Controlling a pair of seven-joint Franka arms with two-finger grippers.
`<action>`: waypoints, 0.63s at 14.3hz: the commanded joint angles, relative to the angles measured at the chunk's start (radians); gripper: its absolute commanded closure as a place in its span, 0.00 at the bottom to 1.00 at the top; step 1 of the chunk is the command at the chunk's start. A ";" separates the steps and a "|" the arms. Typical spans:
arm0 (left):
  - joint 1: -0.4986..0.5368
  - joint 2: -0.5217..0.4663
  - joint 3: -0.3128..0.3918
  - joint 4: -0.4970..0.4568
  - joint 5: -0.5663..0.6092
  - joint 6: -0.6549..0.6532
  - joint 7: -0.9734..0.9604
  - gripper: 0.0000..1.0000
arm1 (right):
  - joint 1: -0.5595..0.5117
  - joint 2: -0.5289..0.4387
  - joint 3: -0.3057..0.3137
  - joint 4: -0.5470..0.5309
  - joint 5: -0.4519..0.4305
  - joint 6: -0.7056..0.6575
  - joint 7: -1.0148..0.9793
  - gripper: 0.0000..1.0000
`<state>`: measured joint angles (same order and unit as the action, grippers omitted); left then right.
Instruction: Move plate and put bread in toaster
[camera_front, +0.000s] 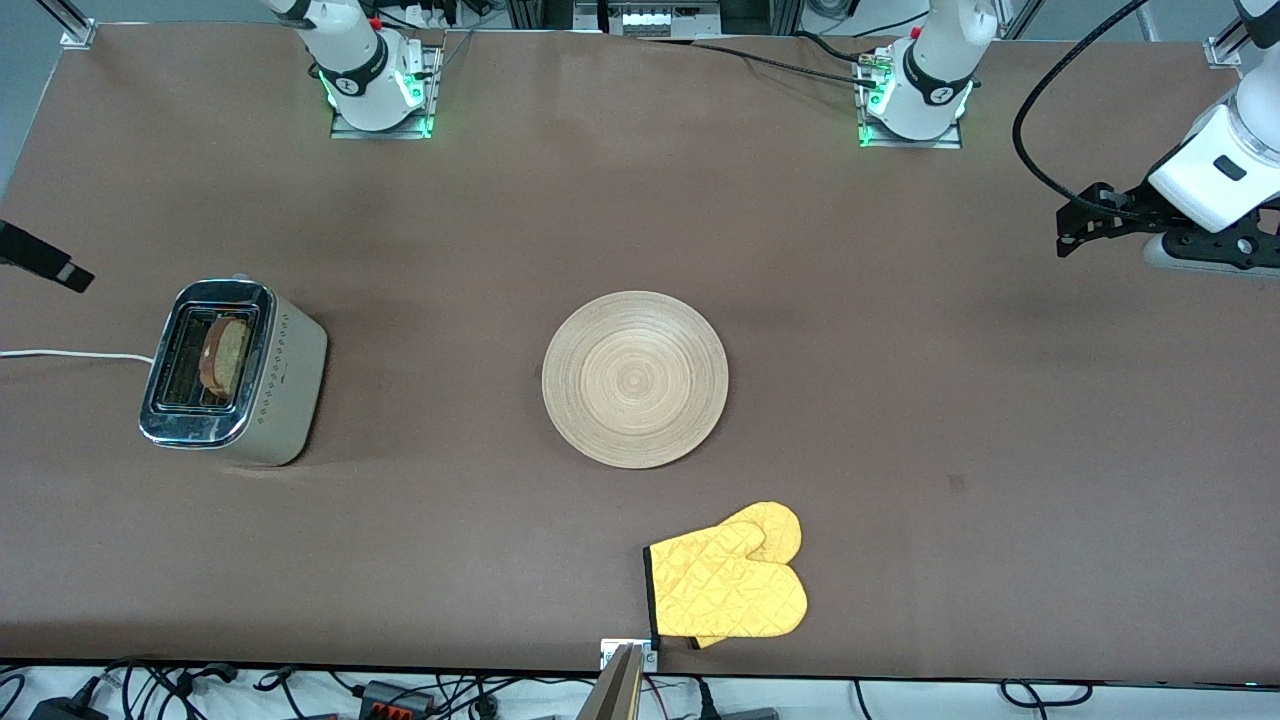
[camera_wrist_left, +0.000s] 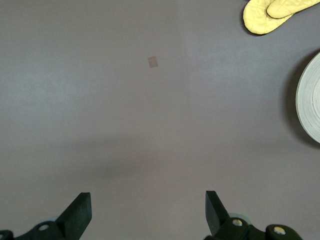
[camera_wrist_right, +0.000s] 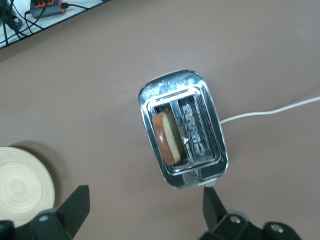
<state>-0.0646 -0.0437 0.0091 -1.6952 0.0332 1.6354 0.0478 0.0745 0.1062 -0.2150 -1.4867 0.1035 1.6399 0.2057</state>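
I see the bread (camera_front: 226, 357) standing in the toaster (camera_front: 236, 375) slot nearer the plate (camera_front: 635, 379), the other slot vacant; the plate sits bare mid-table. Left gripper (camera_wrist_left: 148, 216) hangs spread over bare table, holding nothing. Right gripper (camera_wrist_right: 146, 209) hangs spread above the toaster, holding nothing.

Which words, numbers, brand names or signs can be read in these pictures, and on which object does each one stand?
No text can be read anywhere.
Toaster: a row of small dots and one short mark on its side, too small to read.
Robot bases: a dark band with a small mark, too blurred to read.
Plate, bread, yellow oven mitt: no writing.
Table: only a small plain patch.
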 joint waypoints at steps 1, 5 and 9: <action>-0.004 -0.018 0.000 -0.006 -0.001 -0.012 -0.006 0.00 | -0.044 0.026 0.063 -0.006 -0.005 0.021 -0.029 0.00; -0.004 -0.018 0.000 -0.006 -0.001 -0.011 -0.006 0.00 | -0.038 0.024 0.077 -0.018 -0.005 -0.002 -0.037 0.00; -0.006 -0.018 0.000 -0.006 -0.001 -0.011 -0.006 0.00 | -0.032 0.040 0.077 -0.004 -0.037 -0.005 -0.037 0.00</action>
<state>-0.0650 -0.0437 0.0091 -1.6952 0.0332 1.6350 0.0478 0.0546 0.1512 -0.1532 -1.4918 0.0952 1.6416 0.1844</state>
